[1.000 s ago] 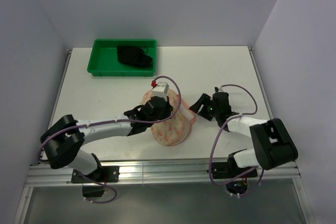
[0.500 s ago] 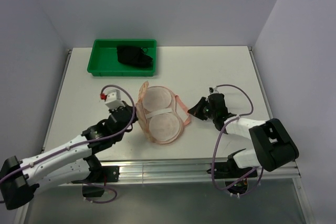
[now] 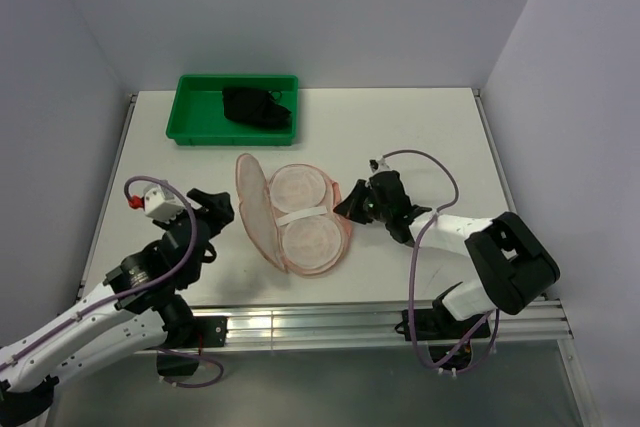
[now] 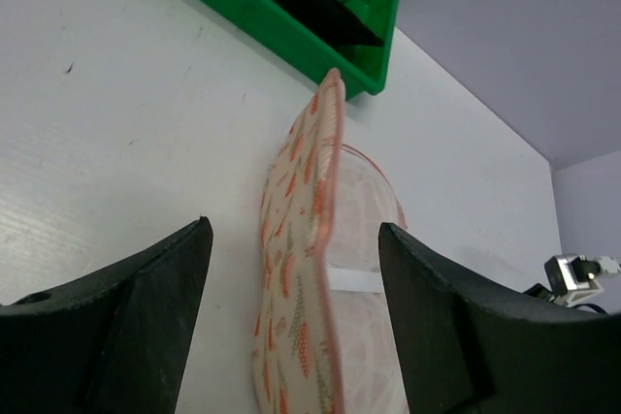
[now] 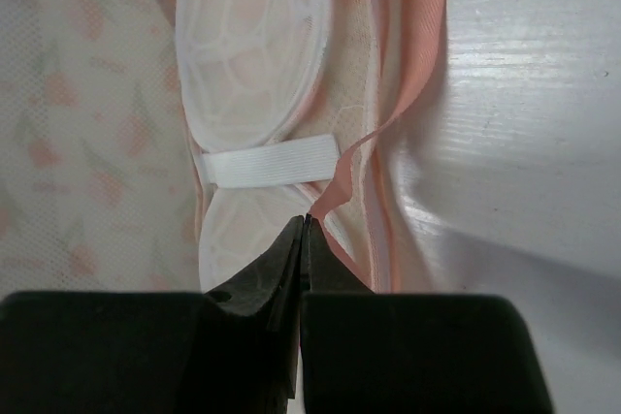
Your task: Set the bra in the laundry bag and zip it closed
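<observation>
— Over the last half second the left arm has drawn back toward the near left corner. The left gripper point(image 3: 208, 209) has let go, so its jaws stand apart and empty, facing the bag. The lid it swung over is left standing on edge.

— And the small, soft black fabric bra point(image 3: 257, 107)?

— It lies bunched in the green plastic tray point(image 3: 200, 117) at the far left of the white table point(image 3: 430, 137), well apart from both grippers. Right of that and nearer the arms, the pale pink, peanut-shaped fabric laundry bag point(image 3: 305, 237) lies open. Its white mesh inside faces up, and the printed lid point(image 3: 249, 203) tilts up along its left side.

— The right side?

— The right gripper point(image 3: 352, 209) has crept in to the bag's right edge. Its jaws are pressed together on the pink loop point(image 5: 388, 113), anchoring the bag.

— So the next step is fetching the bra?

— Probably. To do it well, the left arm should rise clear of the standing lid and reach over to the tray. It should pinch the bunched body of the bra, not a thin strap, so nothing trails. The right gripper should keep its hold so the bag cannot slide. A nudge might flop the lid shut.

— Poses?

— The left arm is held high, its forearm along the near-left table edge and its wrist aimed at the lid. The right arm is bent at the elbow, with the forearm reaching leftward low over the table.
</observation>
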Available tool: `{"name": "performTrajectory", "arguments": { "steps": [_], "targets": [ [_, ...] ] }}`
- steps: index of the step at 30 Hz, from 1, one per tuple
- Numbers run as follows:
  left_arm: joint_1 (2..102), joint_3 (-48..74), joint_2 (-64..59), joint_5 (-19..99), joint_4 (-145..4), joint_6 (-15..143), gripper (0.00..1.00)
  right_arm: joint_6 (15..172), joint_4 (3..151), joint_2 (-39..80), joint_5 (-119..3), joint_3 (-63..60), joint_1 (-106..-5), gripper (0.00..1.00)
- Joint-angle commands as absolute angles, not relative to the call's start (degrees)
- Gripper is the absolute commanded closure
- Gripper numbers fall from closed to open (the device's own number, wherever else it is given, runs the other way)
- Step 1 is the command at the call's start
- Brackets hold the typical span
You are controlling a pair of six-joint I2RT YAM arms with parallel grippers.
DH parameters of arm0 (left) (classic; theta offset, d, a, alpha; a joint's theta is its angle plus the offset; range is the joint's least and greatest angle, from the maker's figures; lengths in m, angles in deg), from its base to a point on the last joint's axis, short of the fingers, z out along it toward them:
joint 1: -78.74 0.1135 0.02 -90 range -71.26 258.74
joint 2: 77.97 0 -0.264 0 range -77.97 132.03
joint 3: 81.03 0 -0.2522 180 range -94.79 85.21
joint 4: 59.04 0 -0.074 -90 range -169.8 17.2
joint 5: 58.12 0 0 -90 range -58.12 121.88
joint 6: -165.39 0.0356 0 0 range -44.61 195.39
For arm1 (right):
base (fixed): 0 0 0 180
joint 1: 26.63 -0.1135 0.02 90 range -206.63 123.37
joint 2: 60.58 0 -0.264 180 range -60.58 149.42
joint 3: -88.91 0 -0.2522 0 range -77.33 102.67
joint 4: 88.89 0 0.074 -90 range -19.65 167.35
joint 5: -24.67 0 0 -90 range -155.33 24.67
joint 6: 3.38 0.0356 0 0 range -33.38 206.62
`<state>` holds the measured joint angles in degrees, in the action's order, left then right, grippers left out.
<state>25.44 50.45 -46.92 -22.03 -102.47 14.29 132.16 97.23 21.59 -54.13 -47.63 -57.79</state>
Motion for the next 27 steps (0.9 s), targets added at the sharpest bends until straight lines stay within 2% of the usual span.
{"name": "performTrajectory", "arguments": {
  "steps": [1, 5, 7, 9, 12, 13, 16, 19, 27],
  "targets": [
    [25.7, 48.9, -44.0, -19.5, -97.3, 21.6, 0.25, 132.2, 96.1, 21.6, -56.5, -45.3, -58.8, 1.0],
    [26.0, 48.0, -33.8, -18.6, -101.5, 19.0, 0.21, 133.1, 96.1, 21.2, -57.3, -45.9, -60.0, 1.0],
    [28.2, 47.9, -32.3, -16.7, -103.2, 18.1, 0.17, 132.9, 95.8, 20.0, -58.2, -46.8, -60.1, 1.0],
    [30.7, 50.1, -33.2, -11.1, -100.2, 21.0, 0.19, 131.8, 94.3, 19.5, -59.5, -47.1, -60.1, 1.0],
    [36.8, 53.4, -34.9, -2.3, -94.4, 23.3, 0.37, 131.5, 94.2, 18.7, -59.9, -47.9, -60.1, 1.0],
    [38.3, 54.1, -35.1, -0.2, -92.6, 24.3, 0.52, 131.6, 94.5, 18.4, -59.9, -48.2, -60.0, 1.0],
    [44.2, 57.4, -33.2, 3.5, -89.2, 25.5, 0.77, 131.6, 94.8, 18.0, -60.2, -49.2, -60.1, 1.0],
    [49.3, 60.0, -29.4, 6.2, -85.1, 25.1, 0.83, 131.4, 94.8, 17.6, -61.6, -50.3, -60.1, 1.0],
    [58.1, 63.4, -22.2, 0.8, -76.1, 24.2, 0.79, 130.0, 94.4, 17.6, -61.5, -51.3, -60.1, 1.0]
  ]
}}
